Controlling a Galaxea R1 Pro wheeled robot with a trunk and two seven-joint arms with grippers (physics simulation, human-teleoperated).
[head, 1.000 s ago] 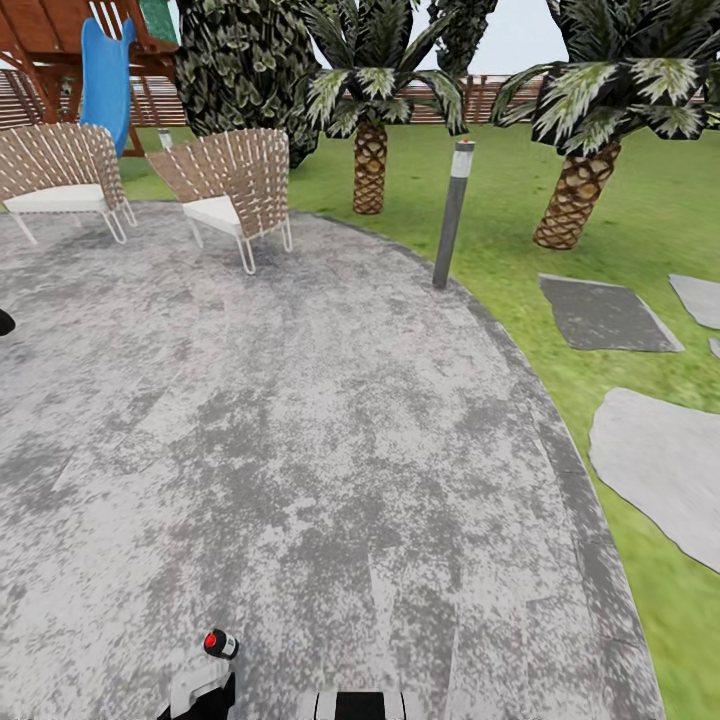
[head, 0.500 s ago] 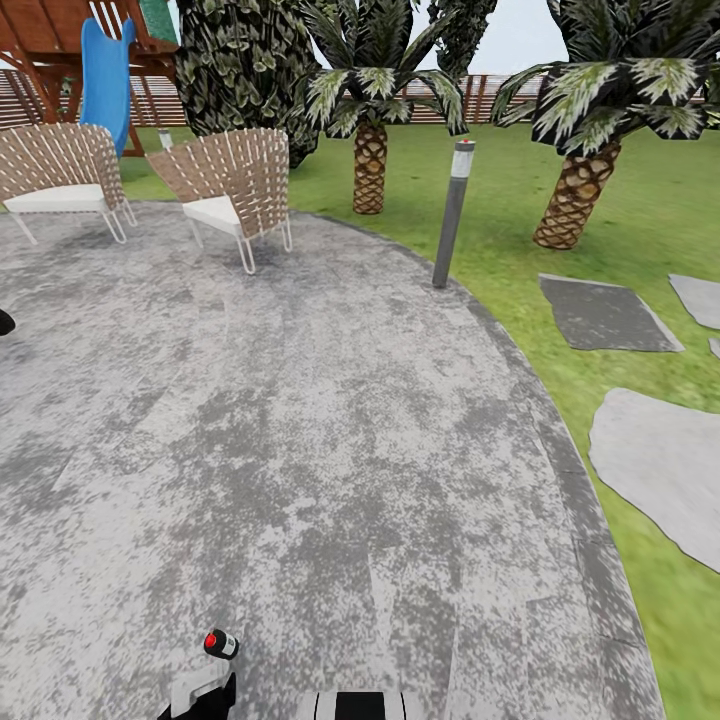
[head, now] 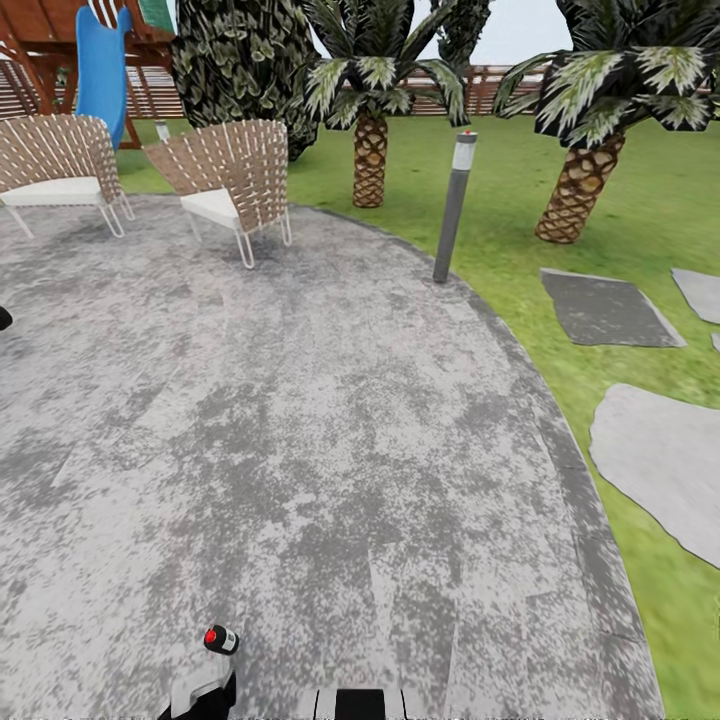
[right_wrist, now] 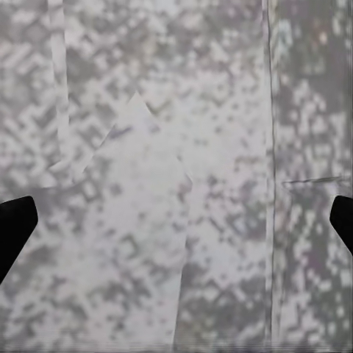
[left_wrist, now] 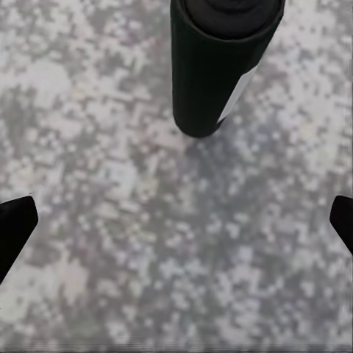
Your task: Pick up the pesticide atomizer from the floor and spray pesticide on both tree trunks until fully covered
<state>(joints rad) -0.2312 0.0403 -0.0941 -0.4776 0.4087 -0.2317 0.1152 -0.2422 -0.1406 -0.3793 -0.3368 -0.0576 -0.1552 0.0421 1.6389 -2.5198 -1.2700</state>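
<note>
The pesticide atomizer is out of view, but the two trees are in view. The head view looks over a mottled grey paved patio (head: 300, 430), with the garden lawn (head: 520, 200) and its brown slat fence (head: 490, 90) behind. My left gripper (left_wrist: 176, 220) hangs open over the paving, its black fingertips (left_wrist: 15, 220) at the picture's edges and nothing between them. A black cylinder with a white mark (left_wrist: 217, 66) stands on the paving ahead of it. My right gripper (right_wrist: 176, 220) is open over bare paving as well.
Two wicker chairs (head: 225, 180) (head: 60, 170) stand at the patio's far left. A grey bollard light (head: 452, 205) marks the patio edge. Two scaly-trunked palms (head: 369, 150) (head: 578, 185) and stepping stones (head: 608, 308) are on the grass. A small dark object (head: 3, 318) is cut off at the left edge.
The whole head picture has shifted slightly, so the camera has moved a little. Nothing in the scene itself has changed.
</note>
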